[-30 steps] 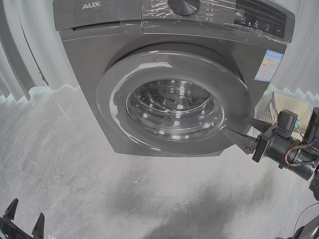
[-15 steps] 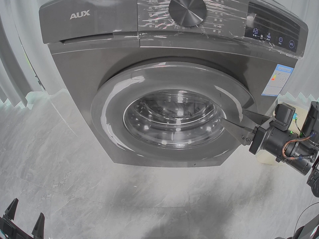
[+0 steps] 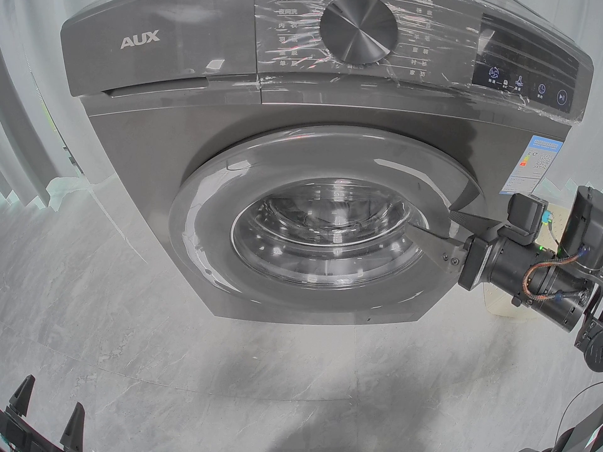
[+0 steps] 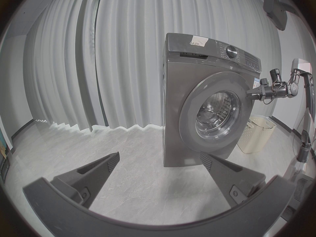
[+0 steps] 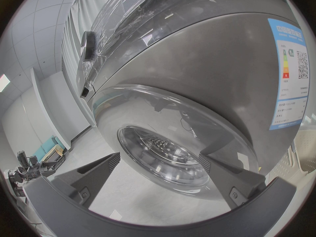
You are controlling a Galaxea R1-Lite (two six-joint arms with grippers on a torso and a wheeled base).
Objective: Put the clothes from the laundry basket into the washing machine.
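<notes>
The grey washing machine (image 3: 188, 139) stands in front of me, its round glass door (image 3: 326, 233) closed. My right gripper (image 3: 433, 221) is open at the door's right rim, one finger over the glass edge and one over the rim; in its own wrist view the right gripper (image 5: 158, 157) frames the door (image 5: 164, 155). The cream laundry basket (image 4: 255, 134) sits on the floor to the right of the machine, mostly behind my right arm in the head view (image 3: 499, 302); its inside is hidden. My left gripper (image 3: 52, 395) is open, low and far from the machine.
Grey tiled floor (image 3: 188, 359) spreads out in front of the machine. Pale curtains (image 4: 131, 66) hang behind and beside it. The basket (image 5: 306, 148) stands close against the machine's right side.
The head camera has come nearer, so the machine looks larger and lower. My right gripper has closed in on the door's right rim. The left gripper has moved forward with me.
</notes>
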